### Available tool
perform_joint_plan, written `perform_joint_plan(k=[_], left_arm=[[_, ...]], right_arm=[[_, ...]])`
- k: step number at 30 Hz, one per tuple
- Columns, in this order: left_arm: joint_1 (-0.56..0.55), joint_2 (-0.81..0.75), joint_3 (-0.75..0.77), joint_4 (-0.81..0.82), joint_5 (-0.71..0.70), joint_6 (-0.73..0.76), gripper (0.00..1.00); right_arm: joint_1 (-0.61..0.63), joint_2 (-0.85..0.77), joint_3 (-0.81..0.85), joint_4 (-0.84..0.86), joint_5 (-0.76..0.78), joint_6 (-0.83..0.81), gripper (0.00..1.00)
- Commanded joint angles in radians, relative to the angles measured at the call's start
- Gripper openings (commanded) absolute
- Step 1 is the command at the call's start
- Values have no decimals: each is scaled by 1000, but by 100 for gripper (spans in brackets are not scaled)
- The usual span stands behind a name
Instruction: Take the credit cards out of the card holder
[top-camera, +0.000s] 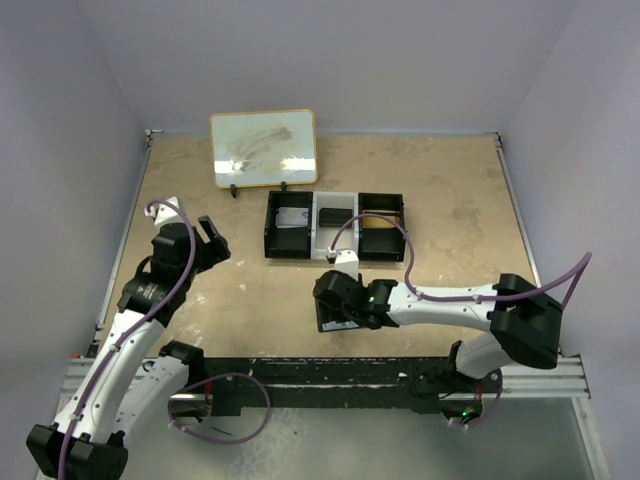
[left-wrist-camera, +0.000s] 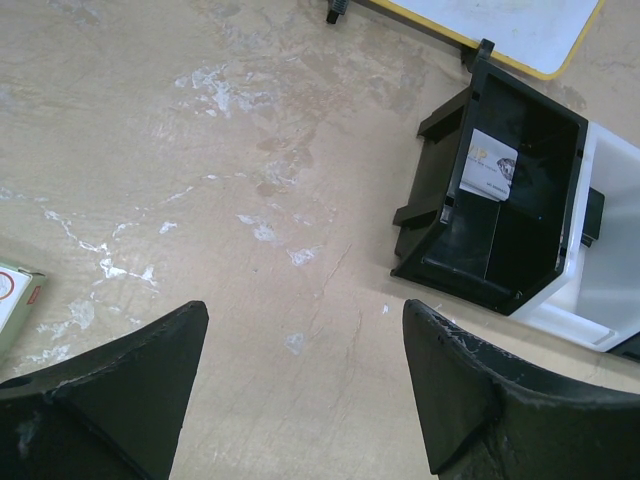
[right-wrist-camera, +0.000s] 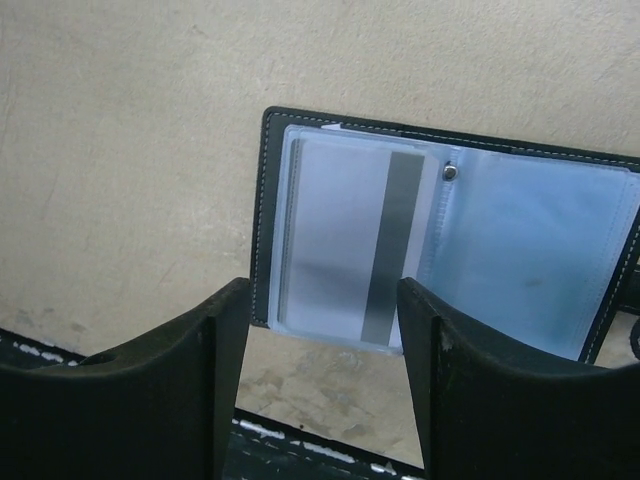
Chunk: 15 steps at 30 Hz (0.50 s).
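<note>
The card holder (right-wrist-camera: 450, 230) lies open and flat on the table, with its blue-grey plastic sleeves facing up. A credit card (right-wrist-camera: 340, 240) with a grey magnetic stripe sits in the left sleeve. My right gripper (right-wrist-camera: 322, 290) hovers at that sleeve's near edge, open, one finger on each side of it, with the sleeve and its card between the tips. From above, the right gripper (top-camera: 335, 298) covers most of the card holder (top-camera: 330, 318). My left gripper (left-wrist-camera: 305, 305) is open and empty over bare table, off to the left (top-camera: 212, 238). A white card (left-wrist-camera: 490, 175) leans inside the tray's left black compartment.
The black-and-white three-compartment tray (top-camera: 335, 255) stands behind the card holder, and its black end (left-wrist-camera: 430, 200) is right of the left gripper. A yellow-framed whiteboard (top-camera: 263, 148) stands at the back. A small box (left-wrist-camera: 15, 300) lies at the left edge. A black rail (top-camera: 330, 375) runs along the near edge.
</note>
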Motion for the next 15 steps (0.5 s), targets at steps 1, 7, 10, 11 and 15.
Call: perform_joint_plan(k=[1,7,10,11,15], left_arm=[[6,0,11,23,-11,11,77],[7,2,11,23,-8,12,77],[6,2,9,24,-7,12,76],[6,3,9,25,-7,12,76],[6,5,10,23,-6,12,76]], right_arm=[[2,25,42,-55,81,50,62],[2,71,40,-41,55,69,61],[2,92,37,-24,35,70,61],[3,99,39,-26,35,72,62],[3,119,42,-29,34,77,66]])
